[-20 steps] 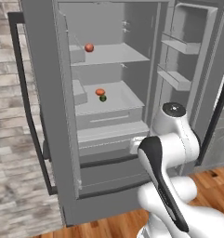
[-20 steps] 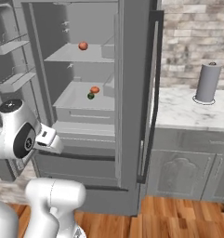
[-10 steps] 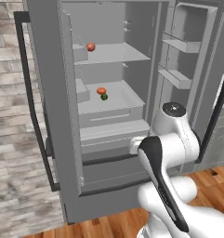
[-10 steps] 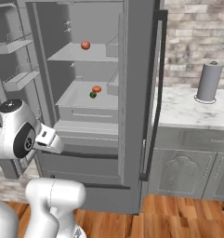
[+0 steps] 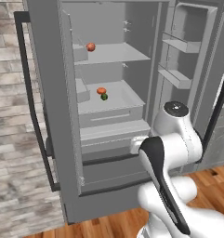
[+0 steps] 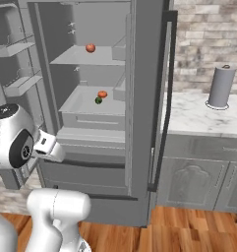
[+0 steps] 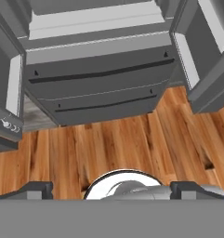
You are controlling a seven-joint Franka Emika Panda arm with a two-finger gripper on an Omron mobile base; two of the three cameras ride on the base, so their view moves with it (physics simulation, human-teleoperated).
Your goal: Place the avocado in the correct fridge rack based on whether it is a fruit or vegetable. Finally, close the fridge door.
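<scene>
The avocado (image 5: 104, 97) (image 6: 98, 100) is a tiny dark green oval lying on the fridge rack (image 5: 128, 98) (image 6: 79, 102), the wide pale shelf fronted by a shallow drawer (image 5: 111, 116). It touches or nearly touches a small orange-red fruit (image 5: 101, 90). My gripper (image 7: 113, 188) is open and holds nothing. It hangs low in front of the fridge and faces the bottom freezer front (image 7: 99, 88) and the wood floor. One dark fingertip (image 7: 36, 188) shows at each bottom corner of the hand view.
Both fridge doors stand open: one with a long dark handle (image 5: 36, 116) (image 6: 162, 98), one with bins (image 5: 181, 44) (image 6: 19, 49). A second orange-red fruit (image 5: 90, 46) sits on the upper shelf. A grey paper-towel roll (image 6: 221, 87) stands on the marble counter (image 6: 198, 120).
The whole picture has shifted slightly, so the base has moved a little. The avocado stays on the rack and the arm keeps its pose.
</scene>
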